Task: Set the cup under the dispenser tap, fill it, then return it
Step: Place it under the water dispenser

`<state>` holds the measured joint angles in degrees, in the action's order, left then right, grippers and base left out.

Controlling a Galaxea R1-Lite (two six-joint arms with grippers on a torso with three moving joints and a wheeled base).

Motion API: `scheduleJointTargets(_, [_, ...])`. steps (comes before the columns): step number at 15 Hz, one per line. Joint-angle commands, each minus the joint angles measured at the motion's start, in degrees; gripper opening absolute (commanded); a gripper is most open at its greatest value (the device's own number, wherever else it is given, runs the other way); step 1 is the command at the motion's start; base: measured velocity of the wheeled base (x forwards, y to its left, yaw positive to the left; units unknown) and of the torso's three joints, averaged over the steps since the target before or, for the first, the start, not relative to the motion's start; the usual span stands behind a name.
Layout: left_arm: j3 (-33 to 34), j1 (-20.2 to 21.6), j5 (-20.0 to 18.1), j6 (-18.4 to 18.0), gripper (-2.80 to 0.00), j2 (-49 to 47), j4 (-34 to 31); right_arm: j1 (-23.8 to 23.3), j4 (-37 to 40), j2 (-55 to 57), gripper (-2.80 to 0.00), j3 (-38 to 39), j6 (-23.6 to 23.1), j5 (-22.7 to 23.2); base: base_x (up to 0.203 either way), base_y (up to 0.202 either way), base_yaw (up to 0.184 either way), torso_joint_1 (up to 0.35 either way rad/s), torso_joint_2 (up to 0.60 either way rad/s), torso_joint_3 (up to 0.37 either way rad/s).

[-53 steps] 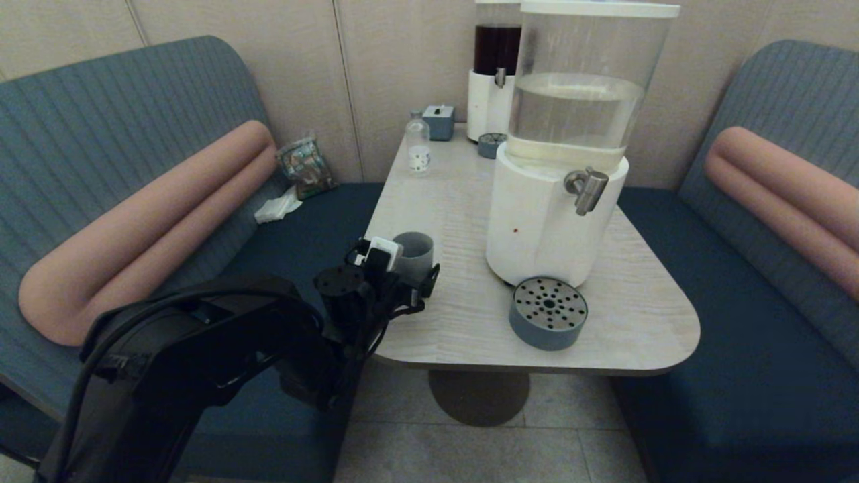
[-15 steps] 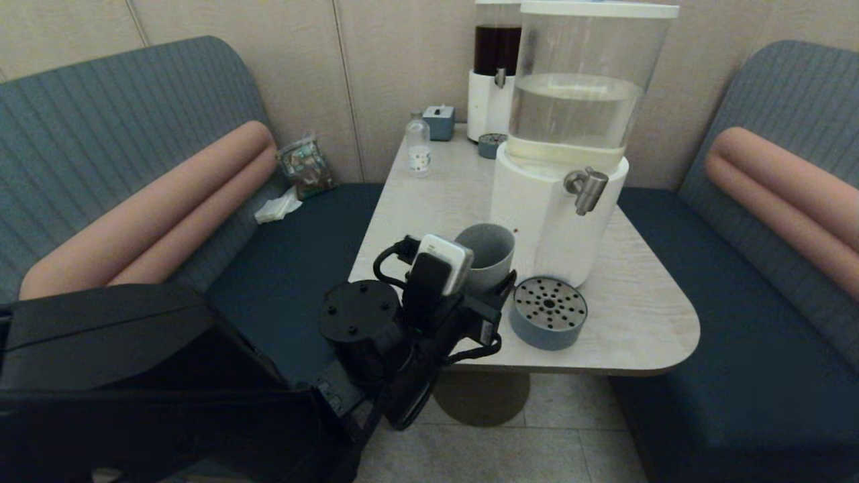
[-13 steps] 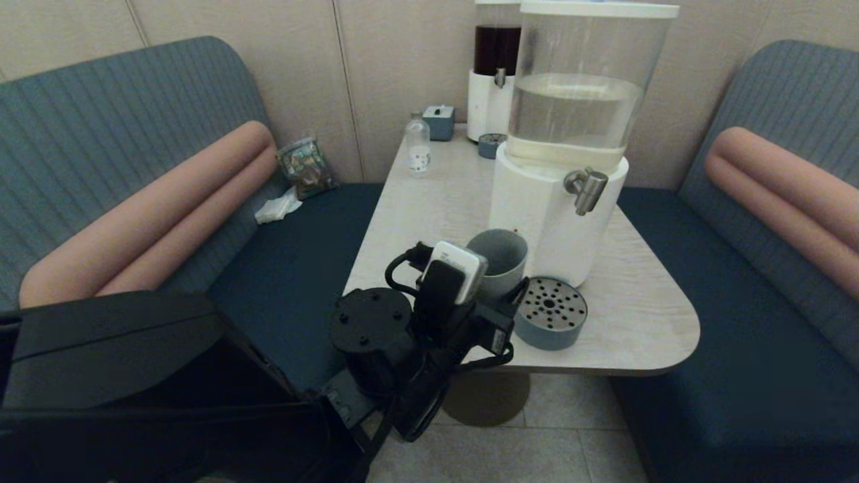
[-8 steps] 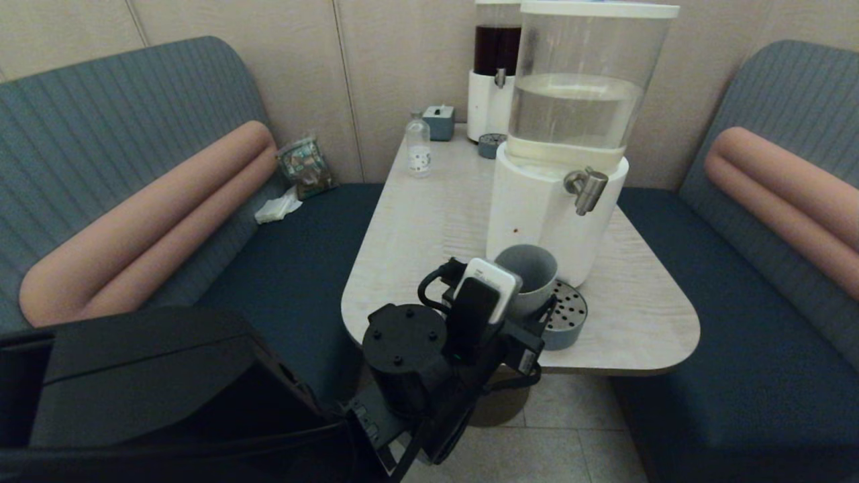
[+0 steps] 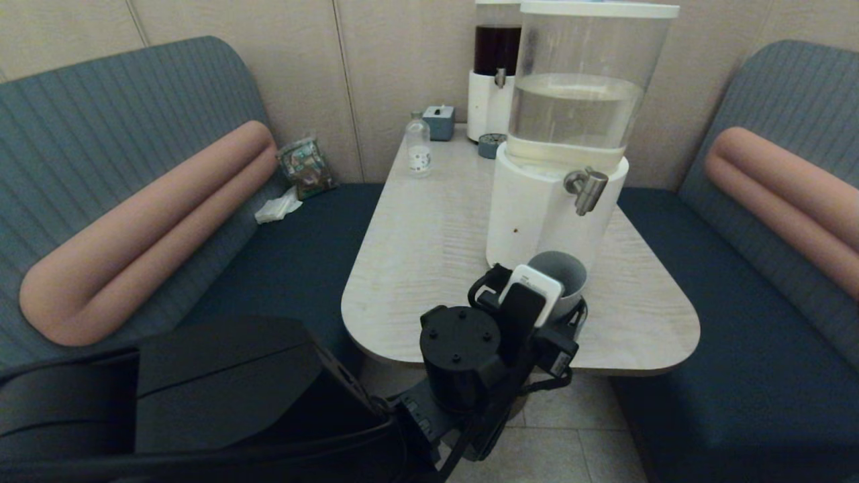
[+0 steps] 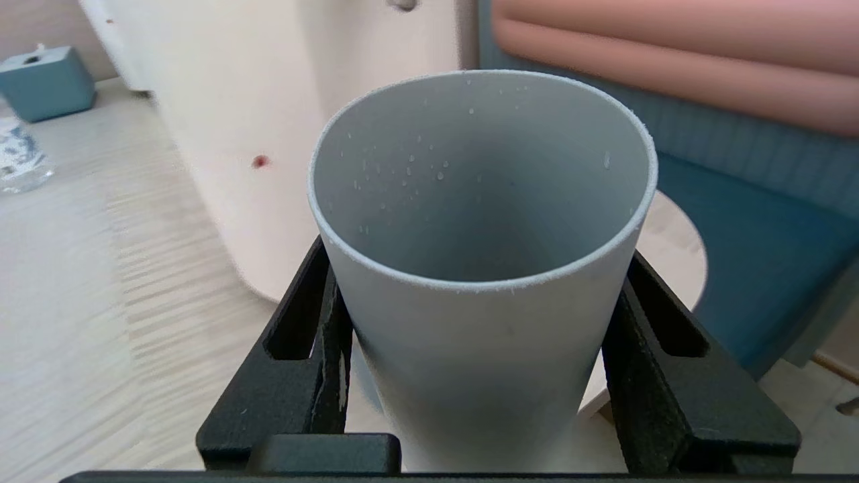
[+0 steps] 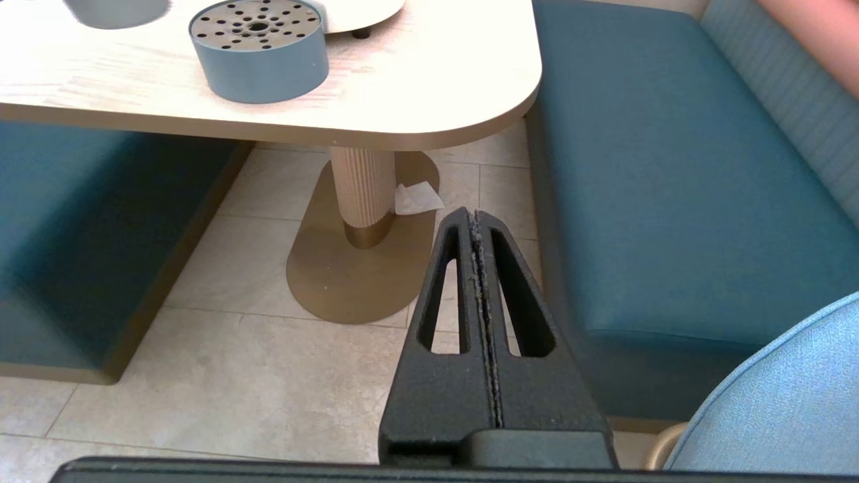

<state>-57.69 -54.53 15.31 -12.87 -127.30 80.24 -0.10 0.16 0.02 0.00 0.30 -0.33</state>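
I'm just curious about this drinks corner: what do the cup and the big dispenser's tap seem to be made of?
The cup, held by the left gripper, looks like matte grey-blue plastic or coated ceramic: no shine, a faintly grainy rim, droplets beading inside. Which one, I cannot tell. The dispenser tap looks like brushed metal, probably steel: a dull silvery sheen with soft highlights.

Ahead of the left gripper (image 6: 480,315), the cup (image 5: 562,274) hides the perforated tray — probably beneath it. The cup's base is cut off behind the fingers (image 6: 305,349).
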Motion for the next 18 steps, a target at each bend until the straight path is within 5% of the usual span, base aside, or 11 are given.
scheduleJointTargets(1, [-2.0, -0.4, 0.4, -0.1, -2.8, -1.1, -0.2, 0.0, 0.0, 0.1, -2.8, 0.0, 0.0, 0.0, 0.0, 0.0, 0.0, 0.0, 0.0, 0.0])
scheduleJointTargets(8, [-7.6, -2.2, 3.7, -0.1, -2.8, -4.7, -3.4, 0.1, 0.0, 0.1, -2.8, 0.0, 0.0, 0.0, 0.0, 0.0, 0.0, 0.0, 0.0, 0.0])
scheduleJointTargets(18, [-13.9, -2.2, 3.4, -1.9, -2.8, -9.7, -3.1, 0.0, 0.0, 0.1, -2.8, 0.0, 0.0, 0.0, 0.0, 0.0, 0.0, 0.0, 0.0, 0.0])
